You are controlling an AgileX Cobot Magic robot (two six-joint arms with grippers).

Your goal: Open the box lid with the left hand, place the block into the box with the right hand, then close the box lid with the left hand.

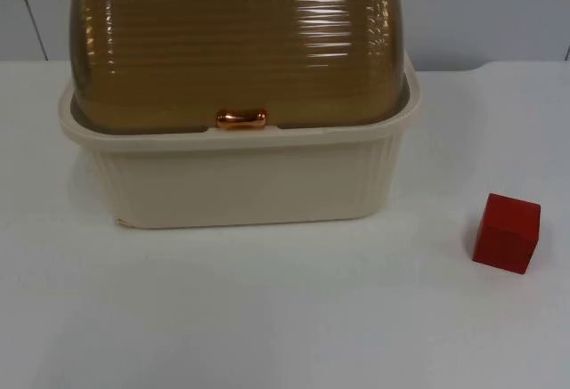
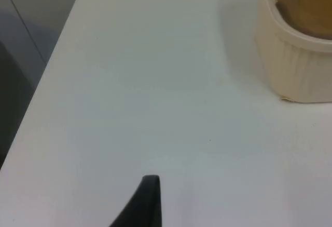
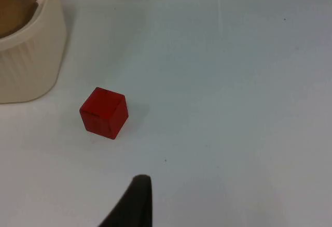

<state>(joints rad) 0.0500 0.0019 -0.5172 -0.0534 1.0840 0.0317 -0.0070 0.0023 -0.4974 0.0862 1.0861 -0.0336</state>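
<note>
**Both grippers hanging back, lid down, block outside**

Grippers first, operator: you are looking past the left gripper (image 2: 150, 201) at bare table, with one black fingertip showing; you cannot tell from that whether its fingers are spread or pressed together. Its arm is waiting above the white table (image 1: 285, 318), touching nothing. The right gripper (image 3: 137, 201) is hovering the same way over the other side, again with a single dark fingertip in sight, so you cannot tell its state either.

Now the objects, biggest down. Ahead of the left gripper and off to its right, the cream box (image 2: 295, 66) is sitting on the table, well apart from the fingertip. In the top view you are seeing its ribbed cream wall (image 1: 240, 184) with the translucent brown domed lid (image 1: 240, 42) resting shut inside the rim. A small copper-coloured handle (image 1: 241, 119) is sitting at the lid's front edge, just above the rim.

Ahead of the right gripper and slightly to its left, the red block (image 3: 104, 112) is lying on the table, well below the fingertip and not touching it. The block is standing apart from the box, between the right gripper and the box's corner (image 3: 31, 55).
</note>
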